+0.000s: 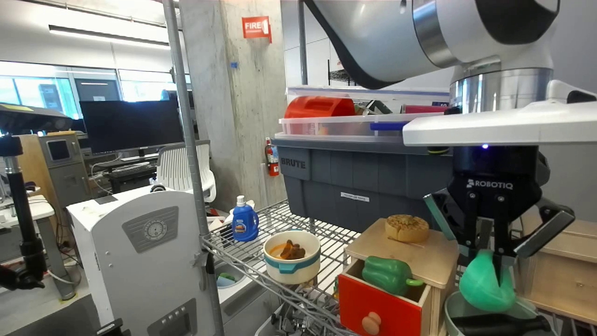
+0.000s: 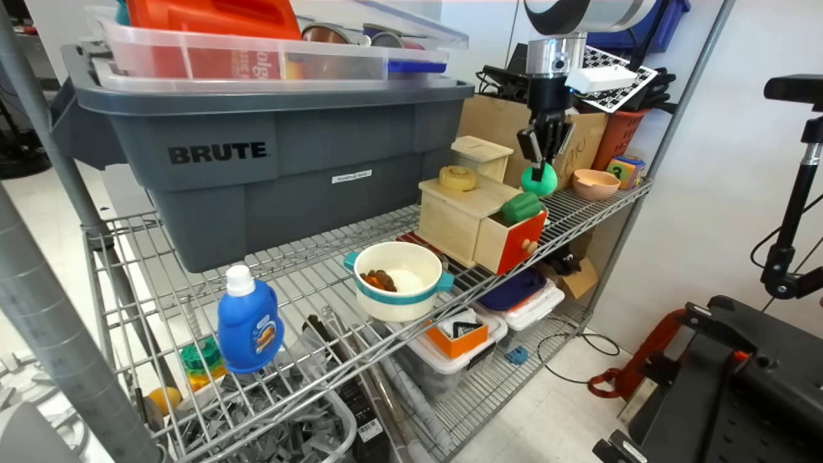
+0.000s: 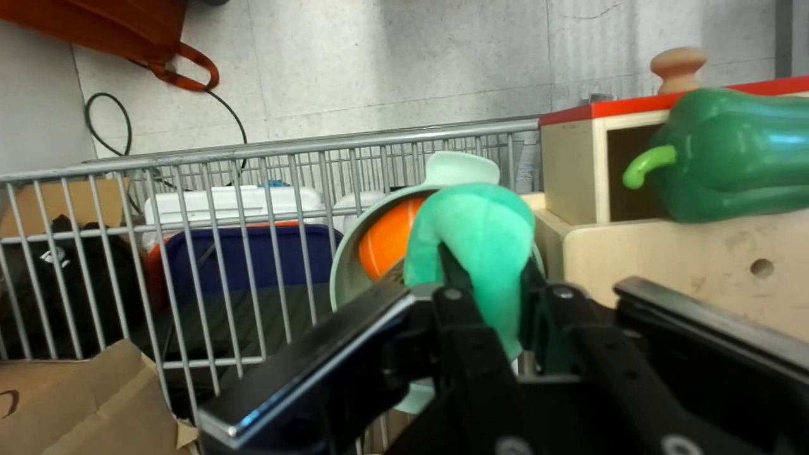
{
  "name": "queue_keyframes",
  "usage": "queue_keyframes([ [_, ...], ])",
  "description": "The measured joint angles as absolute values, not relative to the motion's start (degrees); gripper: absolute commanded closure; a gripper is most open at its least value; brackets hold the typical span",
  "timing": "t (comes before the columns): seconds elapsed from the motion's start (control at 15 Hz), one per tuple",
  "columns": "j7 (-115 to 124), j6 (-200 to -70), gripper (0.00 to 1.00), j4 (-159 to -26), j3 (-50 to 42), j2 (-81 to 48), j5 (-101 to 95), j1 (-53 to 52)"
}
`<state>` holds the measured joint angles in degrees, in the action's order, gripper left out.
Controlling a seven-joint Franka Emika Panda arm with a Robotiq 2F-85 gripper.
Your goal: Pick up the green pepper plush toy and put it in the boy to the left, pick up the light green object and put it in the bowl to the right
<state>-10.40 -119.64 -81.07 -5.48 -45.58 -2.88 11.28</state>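
My gripper (image 3: pixel 492 265) is shut on the light green object (image 3: pixel 486 218), which hangs from the fingers in both exterior views. Directly beneath it is the grey-green bowl to the right (image 1: pixel 451 311). The held lump covers much of that bowl in the wrist view; whether it touches anything inside cannot be told. An orange ball (image 3: pixel 389 239) and a black-handled item (image 1: pixel 501 324) lie in the bowl. The green pepper (image 1: pixel 386 275), glossy and dark with a light stem, rests in the red-fronted drawer. To the left stands the cream bowl (image 2: pixel 398 310) with teal handles, holding something brown.
The wooden drawer box (image 1: pixel 440 261) borders the grey-green bowl, a round bread-like item (image 1: pixel 406 228) on top. A blue bottle (image 2: pixel 251 328), a large grey bin (image 2: pixel 289 173) and a peach bowl (image 2: pixel 596 185) share the wire shelf. Its front edge (image 3: pixel 272 151) drops to the floor.
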Motion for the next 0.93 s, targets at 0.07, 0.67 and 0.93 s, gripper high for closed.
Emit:
queue_keyframes([
  [0.07, -10.17, -119.49, 0.95, -80.51, -5.47, -46.15, -2.88, 10.96],
  [0.67, -9.74, -118.20, 0.95, -76.99, -5.59, -48.75, -2.88, 11.29],
  [0.93, -9.74, -118.02, 0.56, -76.59, -5.62, -48.80, -2.88, 12.12],
])
